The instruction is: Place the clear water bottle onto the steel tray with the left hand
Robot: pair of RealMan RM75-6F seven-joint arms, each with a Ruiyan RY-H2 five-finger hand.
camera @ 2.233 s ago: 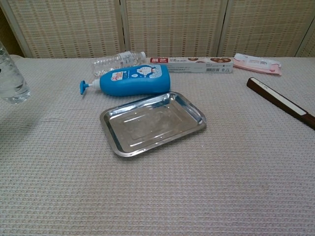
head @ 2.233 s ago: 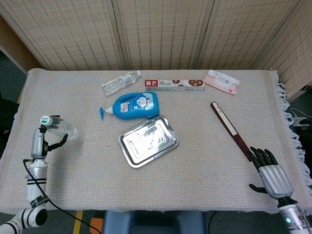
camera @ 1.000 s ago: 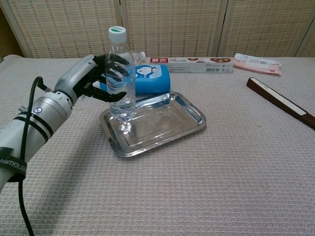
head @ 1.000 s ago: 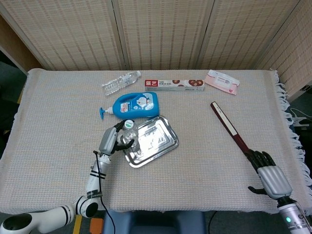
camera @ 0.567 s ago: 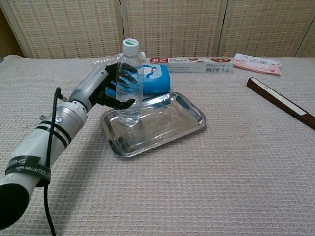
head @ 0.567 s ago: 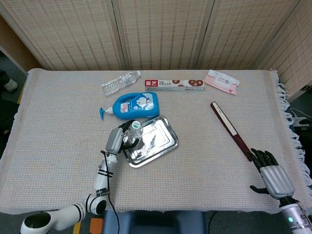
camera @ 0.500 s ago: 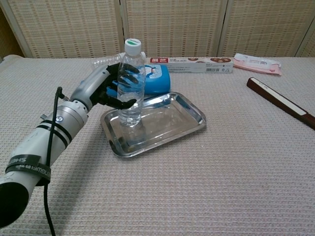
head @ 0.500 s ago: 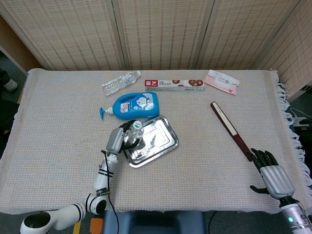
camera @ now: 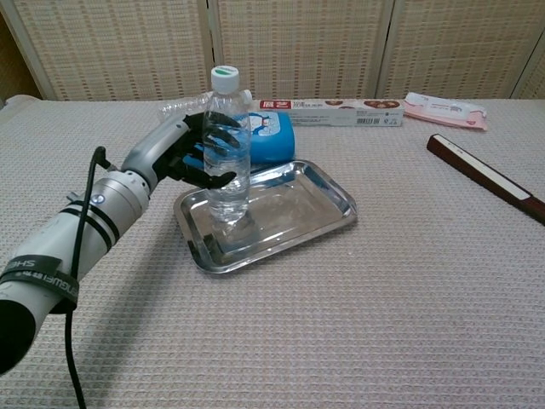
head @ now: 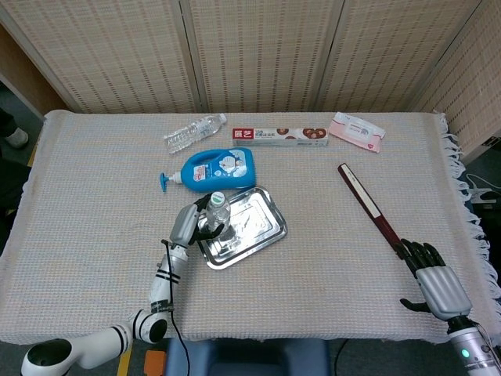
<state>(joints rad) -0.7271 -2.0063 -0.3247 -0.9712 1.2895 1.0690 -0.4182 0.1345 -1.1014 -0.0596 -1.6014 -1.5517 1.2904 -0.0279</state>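
Spreading under everything is the woven tablecloth [camera: 383,298]; the steel tray [camera: 328,203] is lying near its middle; the left hand [camera: 174,153] is gripping the clear water bottle [camera: 226,158], which is standing upright inside the tray's left part; the blue pump bottle [head: 215,169] is lying just behind the tray; the right hand [head: 434,276] is resting at the near right edge, holding nothing, fingers slightly apart.

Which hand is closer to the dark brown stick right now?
Right. The right hand rests beside the near end of the dark brown stick. The left hand is far across the table, gripping the clear water bottle.
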